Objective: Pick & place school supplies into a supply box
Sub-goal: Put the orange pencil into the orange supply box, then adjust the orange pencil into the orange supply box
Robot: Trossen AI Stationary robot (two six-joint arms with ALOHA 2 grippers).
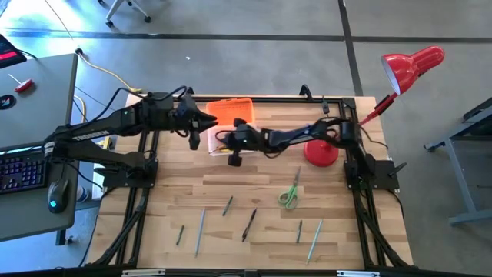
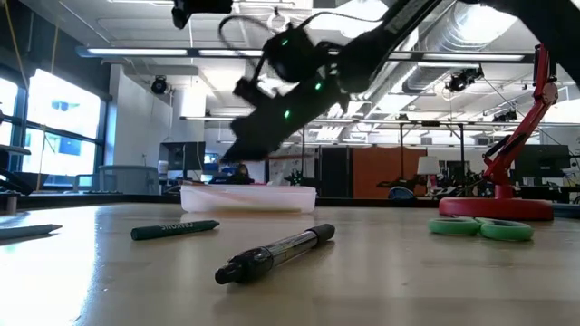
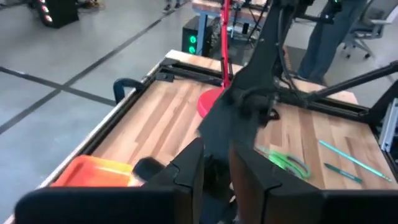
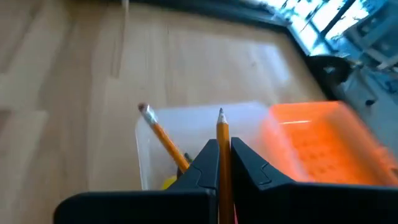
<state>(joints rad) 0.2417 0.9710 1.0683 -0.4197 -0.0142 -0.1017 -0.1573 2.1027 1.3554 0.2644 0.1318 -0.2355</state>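
Right now the right gripper (image 4: 224, 163) pinches an orange pencil (image 4: 222, 134) lengthwise between its fingers, tip pointing over the clear supply box (image 4: 205, 127) just ahead; left gripper (image 3: 214, 171) stands partly open nearby

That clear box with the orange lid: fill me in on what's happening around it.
The right tool is shut on a pencil, holding it over the open supply box, where another pencil already leans. The left tool hovers beside the orange lid. Scissors and several pens lie on the table.
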